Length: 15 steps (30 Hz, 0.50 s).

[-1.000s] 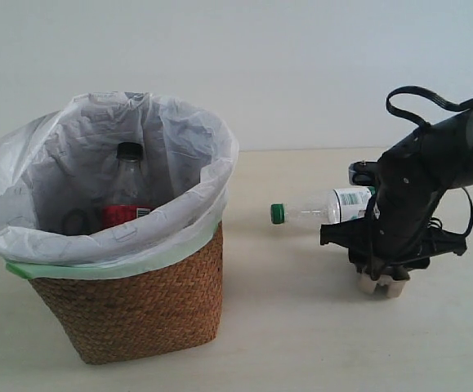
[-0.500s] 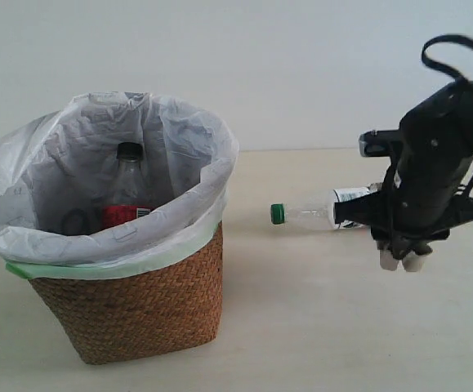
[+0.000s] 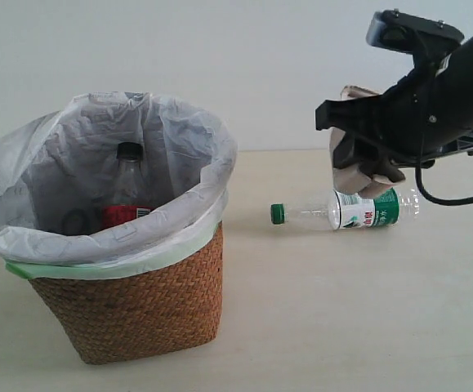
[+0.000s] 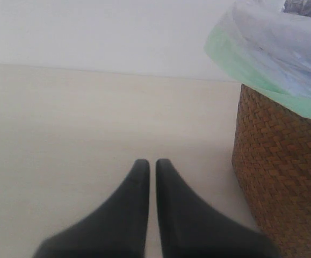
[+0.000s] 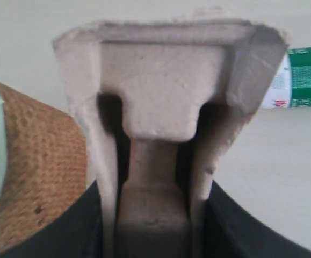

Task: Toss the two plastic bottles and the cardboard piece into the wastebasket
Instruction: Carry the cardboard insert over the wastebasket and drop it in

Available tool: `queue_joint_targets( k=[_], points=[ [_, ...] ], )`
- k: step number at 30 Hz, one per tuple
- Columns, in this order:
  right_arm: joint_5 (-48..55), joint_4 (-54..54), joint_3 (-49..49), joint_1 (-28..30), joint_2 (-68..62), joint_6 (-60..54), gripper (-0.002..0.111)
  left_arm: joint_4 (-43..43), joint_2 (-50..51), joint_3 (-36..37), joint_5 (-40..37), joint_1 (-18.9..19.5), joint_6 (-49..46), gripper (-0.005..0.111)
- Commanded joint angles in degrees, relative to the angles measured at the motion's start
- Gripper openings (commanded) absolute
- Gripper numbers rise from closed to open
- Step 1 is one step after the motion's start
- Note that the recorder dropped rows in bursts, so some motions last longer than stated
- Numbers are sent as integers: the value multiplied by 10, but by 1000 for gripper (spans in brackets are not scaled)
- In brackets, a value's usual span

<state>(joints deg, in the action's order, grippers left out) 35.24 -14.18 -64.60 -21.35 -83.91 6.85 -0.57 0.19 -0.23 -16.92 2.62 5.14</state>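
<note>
The right gripper (image 3: 365, 173), up off the pale table (image 3: 318, 327), is clamped on the beige-brown moulded-pulp cardboard piece (image 5: 160, 91), with the clear green-capped plastic bottle (image 3: 359, 211) lying on its side on the table below. The clear black-capped, red-labelled bottle (image 3: 126, 184) stands inside the brown wicker wastebasket (image 3: 138, 302) with a white bag liner. The left gripper (image 4: 151, 166) sits low beside the basket, its 2 fingers all but touching, holding nothing.

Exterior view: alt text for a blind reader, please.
The right gripper holds a beige moulded-pulp cardboard piece in the air near a clear green-capped plastic bottle lying on the pale table. A black-capped clear bottle stands inside the bag-lined brown wicker wastebasket.
</note>
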Motion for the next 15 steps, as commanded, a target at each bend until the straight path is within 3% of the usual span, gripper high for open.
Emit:
queue_joint_targets(
  k=[1,4,7,15],
  points=[
    [-2,-126,-1,1,8,-109,22,-4,-2,2,0,-5,4,4],
    [-1,-122,-1,1,8,-108,22,-4,-2,2,0,-5,4,4],
    [6,-32,-1,2,8,-44,22,-4,-2,2,0,-5,4,4],
    [149,424,-1,2,10,294,22,-4,-2,2,0,-5,4,4]
  ],
)
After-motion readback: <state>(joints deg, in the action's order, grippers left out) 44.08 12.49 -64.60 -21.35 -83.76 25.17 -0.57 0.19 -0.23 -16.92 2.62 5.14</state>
